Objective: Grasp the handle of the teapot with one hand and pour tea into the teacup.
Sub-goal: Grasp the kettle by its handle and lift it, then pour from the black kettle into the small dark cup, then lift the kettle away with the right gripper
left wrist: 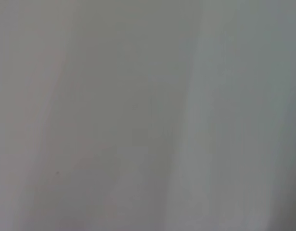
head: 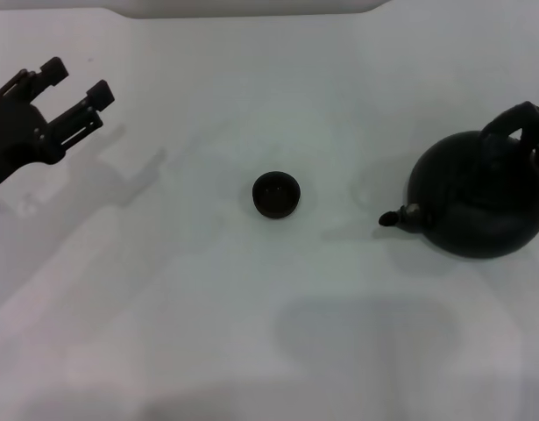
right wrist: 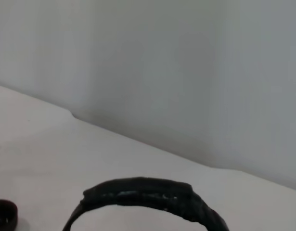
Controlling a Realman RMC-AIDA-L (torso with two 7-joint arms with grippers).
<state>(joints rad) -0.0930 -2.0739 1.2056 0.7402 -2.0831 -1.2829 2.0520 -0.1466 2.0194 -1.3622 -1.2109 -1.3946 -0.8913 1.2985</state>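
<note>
Two black things of the task sit on the white tabletop: the teapot at the right edge and the small teacup near the middle, well apart, with the short spout aimed left toward the cup. No stream of tea shows. The left end effector hovers at the far left with its fingers spread open, away from both. The right end effector is out of the head view but for its fingertips, at the teapot's handle at the right edge; its wrist camera looks down close on the arched handle, so I judge the step is the approach to the grasp. Next it must close on the handle, then lift.
</note>
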